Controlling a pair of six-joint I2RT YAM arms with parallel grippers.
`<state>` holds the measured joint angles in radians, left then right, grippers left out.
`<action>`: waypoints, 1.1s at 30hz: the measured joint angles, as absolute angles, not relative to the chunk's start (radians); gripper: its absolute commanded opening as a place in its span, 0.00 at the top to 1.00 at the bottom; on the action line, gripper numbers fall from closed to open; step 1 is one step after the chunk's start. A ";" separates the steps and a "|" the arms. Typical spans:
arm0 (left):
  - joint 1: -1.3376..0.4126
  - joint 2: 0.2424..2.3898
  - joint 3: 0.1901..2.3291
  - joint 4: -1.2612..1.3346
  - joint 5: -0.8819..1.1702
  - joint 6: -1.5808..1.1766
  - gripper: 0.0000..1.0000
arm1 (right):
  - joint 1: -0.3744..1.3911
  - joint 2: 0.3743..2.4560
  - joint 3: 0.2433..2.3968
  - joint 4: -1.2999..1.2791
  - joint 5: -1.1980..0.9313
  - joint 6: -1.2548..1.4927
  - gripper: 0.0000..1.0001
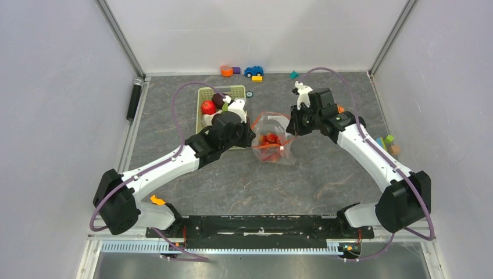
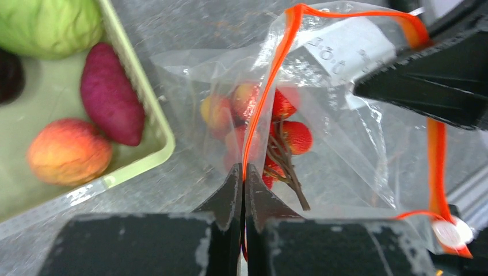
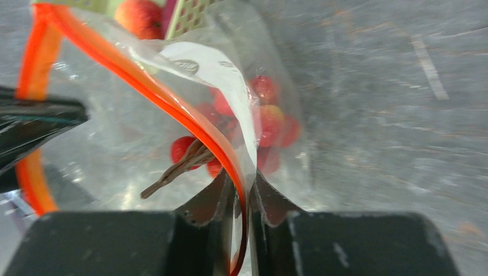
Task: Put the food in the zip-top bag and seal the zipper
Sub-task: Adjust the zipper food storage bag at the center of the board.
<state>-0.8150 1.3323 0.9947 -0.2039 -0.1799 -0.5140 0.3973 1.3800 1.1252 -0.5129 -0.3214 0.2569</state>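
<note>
Pinching the zipper (image 2: 270,86) beside the basket (image 1: 204,93), the left gripper (image 2: 242,172) is clamped tight while the right gripper (image 3: 241,192), slightly parted, is risking dropping the bag (image 1: 273,136) and spilling lychees (image 2: 288,135).

You have two white-shelled arms: left arm (image 1: 168,165), right arm (image 1: 372,154). Black joints, black fingers (image 2: 230,195), purple cables looping outboard toward 12 o'clock.

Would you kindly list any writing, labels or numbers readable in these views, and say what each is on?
White label patch on the zip-top bag: printed characters are there, but too blurred and skewed to read in either wrist view.
Top view: nothing legible; the bag's label is too small.
No other text or signs are visible.
</note>
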 measured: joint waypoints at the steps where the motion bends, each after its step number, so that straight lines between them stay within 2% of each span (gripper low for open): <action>1: -0.815 1.332 1.001 -0.192 -0.164 -0.514 0.98 | 0.397 1.374 1.139 -0.529 -0.278 0.231 0.77; 11: -0.815 1.372 1.126 -0.115 -0.038 -0.488 0.98 | 0.397 1.244 1.162 -0.612 -0.015 0.081 0.70; 17: -0.815 1.464 1.252 -0.110 0.029 -0.443 0.98 | 0.397 1.214 1.162 -0.664 0.060 0.064 0.70; 20: -0.815 1.507 1.299 -0.117 0.044 -0.427 0.98 | 0.397 1.190 1.162 -0.680 0.095 0.065 0.76; 24: -0.815 1.557 1.350 -0.133 0.055 -0.413 0.98 | 0.397 1.158 1.162 -0.698 0.136 0.074 0.89; 26: -0.815 1.571 1.364 -0.134 0.056 -0.408 0.98 | 0.397 1.149 1.162 -0.701 0.142 0.080 1.00; 27: -0.815 1.577 1.371 -0.134 0.058 -0.404 0.98 | 0.397 1.147 1.162 -0.702 0.144 0.083 1.00; 28: -0.815 1.581 1.376 -0.134 0.059 -0.401 0.94 | 0.397 1.147 1.162 -0.702 0.145 0.087 1.00; 29: -0.815 1.584 1.380 -0.136 0.059 -0.398 0.83 | 0.397 1.147 1.162 -0.702 0.147 0.091 1.00; 30: -0.815 1.588 1.385 -0.139 0.059 -0.396 0.66 | 0.397 1.147 1.162 -0.702 0.149 0.093 1.00; 32: -0.815 1.597 1.399 -0.148 0.058 -0.385 0.44 | 0.397 1.147 1.162 -0.704 0.153 0.100 1.00; 33: -0.815 1.600 1.404 -0.152 0.056 -0.377 0.29 | 0.397 1.147 1.162 -0.704 0.153 0.101 1.00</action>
